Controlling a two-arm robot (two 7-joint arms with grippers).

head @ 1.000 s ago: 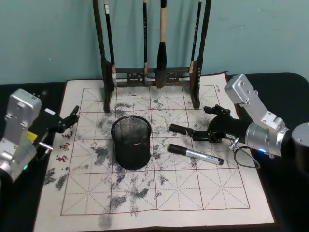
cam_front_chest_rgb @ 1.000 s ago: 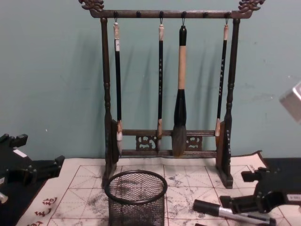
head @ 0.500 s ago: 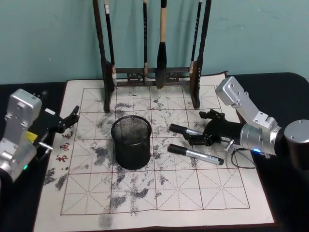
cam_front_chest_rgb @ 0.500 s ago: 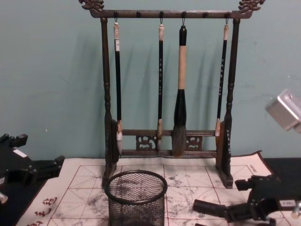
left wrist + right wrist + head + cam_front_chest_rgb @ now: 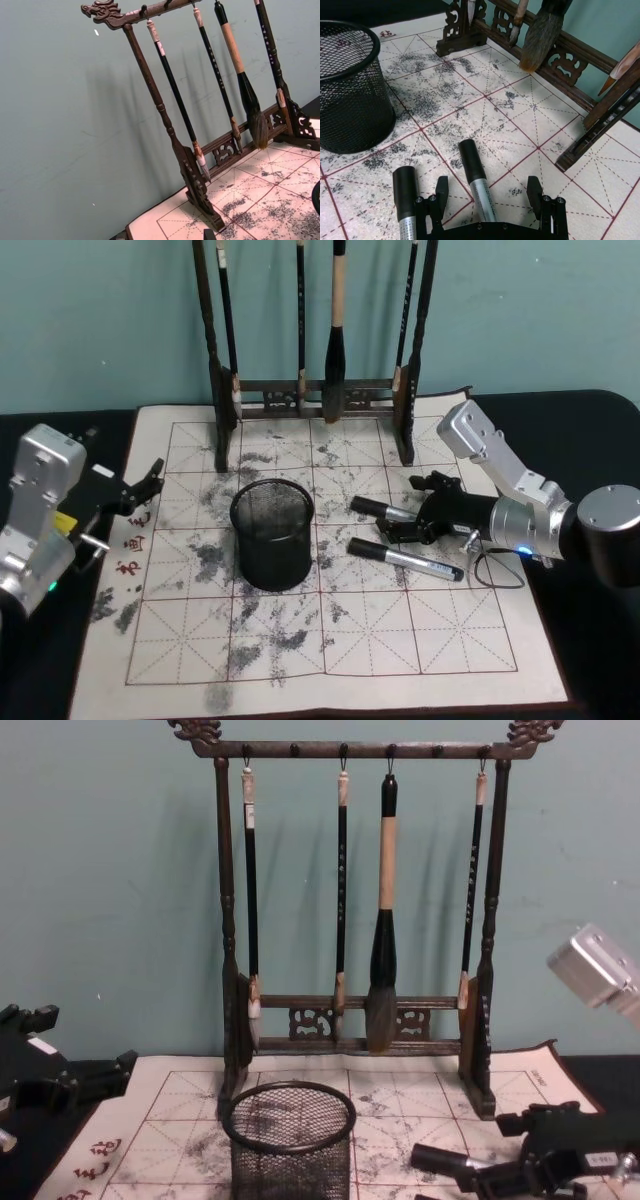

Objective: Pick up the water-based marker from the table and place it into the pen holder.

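Note:
Two black-capped, grey-barrelled markers lie on the mat to the right of the pen holder (image 5: 272,535), a round black wire-mesh cup (image 5: 350,85) (image 5: 290,1140). My right gripper (image 5: 407,509) is open and low over the farther marker (image 5: 378,507). In the right wrist view that marker (image 5: 476,180) lies between the fingers of the right gripper (image 5: 488,189), untouched. The nearer marker (image 5: 405,560) (image 5: 405,197) lies just outside one finger. My left gripper (image 5: 146,485) (image 5: 65,1070) rests open at the mat's left edge.
A tall dark wooden brush rack (image 5: 320,390) (image 5: 170,135) (image 5: 360,920) with several hanging brushes stands at the back of the ink-stained gridded mat (image 5: 330,640). Its right foot (image 5: 580,145) is close beyond my right gripper. Black table surrounds the mat.
My right gripper has moved left toward the pen holder and sunk lower, now straddling the farther marker. The markers, holder and left arm have not moved.

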